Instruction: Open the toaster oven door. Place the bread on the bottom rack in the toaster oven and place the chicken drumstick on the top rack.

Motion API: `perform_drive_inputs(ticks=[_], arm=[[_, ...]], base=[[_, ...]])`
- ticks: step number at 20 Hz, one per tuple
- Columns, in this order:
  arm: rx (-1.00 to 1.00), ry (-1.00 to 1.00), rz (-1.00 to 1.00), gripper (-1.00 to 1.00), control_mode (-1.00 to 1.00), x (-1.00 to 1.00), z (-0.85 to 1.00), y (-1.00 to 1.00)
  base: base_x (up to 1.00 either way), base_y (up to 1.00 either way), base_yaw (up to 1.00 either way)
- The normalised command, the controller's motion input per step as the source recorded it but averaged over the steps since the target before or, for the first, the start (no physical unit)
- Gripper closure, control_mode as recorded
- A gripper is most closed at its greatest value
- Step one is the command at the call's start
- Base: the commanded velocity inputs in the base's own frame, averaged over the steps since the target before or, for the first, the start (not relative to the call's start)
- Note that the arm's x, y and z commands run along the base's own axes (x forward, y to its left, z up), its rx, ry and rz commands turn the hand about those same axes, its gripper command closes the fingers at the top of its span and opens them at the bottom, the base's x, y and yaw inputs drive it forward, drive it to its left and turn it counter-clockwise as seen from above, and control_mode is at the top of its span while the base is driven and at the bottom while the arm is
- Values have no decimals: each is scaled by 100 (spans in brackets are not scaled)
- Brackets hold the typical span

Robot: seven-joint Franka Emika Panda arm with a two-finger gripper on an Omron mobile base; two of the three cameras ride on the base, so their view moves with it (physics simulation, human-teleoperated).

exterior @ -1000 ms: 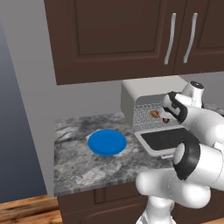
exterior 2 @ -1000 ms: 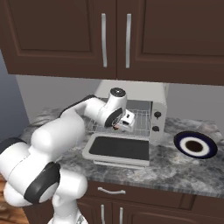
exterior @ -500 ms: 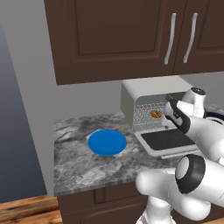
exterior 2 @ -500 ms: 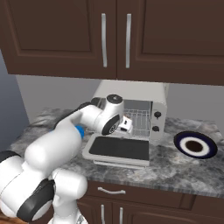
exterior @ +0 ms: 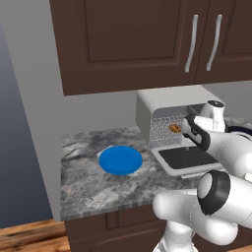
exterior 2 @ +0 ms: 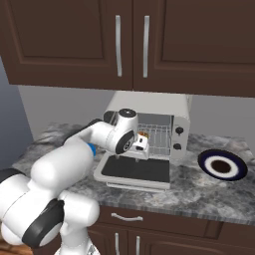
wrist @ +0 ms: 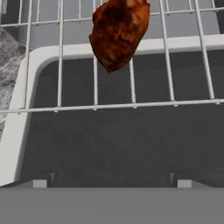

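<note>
Drumstick (wrist: 119, 31) lay on a wire rack (wrist: 131, 94) inside the oven (exterior 2: 149, 107), and the door (exterior 2: 137, 172) hung wide open, flat over the counter (exterior: 93, 182). That rack looked like the top one, so this part of the job seemed done. Bread could not be made out on the bottom rack, so I cannot tell if that part was done. The blue plate (exterior: 120, 160) to the left held nothing, and a dark plate (exterior 2: 222, 166) sat to the right. The gripper (exterior 2: 141, 146) was just in front of the oven mouth, above the door, holding nothing; its fingers (wrist: 40, 183) looked spread wide. Compared with half a second earlier, the hand had pulled back from the oven a little, and the drumstick had stayed on the rack.
</note>
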Motion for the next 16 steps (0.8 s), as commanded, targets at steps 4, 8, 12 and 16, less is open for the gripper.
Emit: perform_drive_inputs(ticks=[4,8,12,16], arm=[[0,-3,4,-100,-100,0,-13,0],[0,-2,2,-100,-100,8,-11,0],[0,0,0,-100,-100,15,-6,0],[0,0,0,-100,-100,16,-5,0]], base=[[0,0,0],[0,0,0],[0,0,0],[0,0,0]])
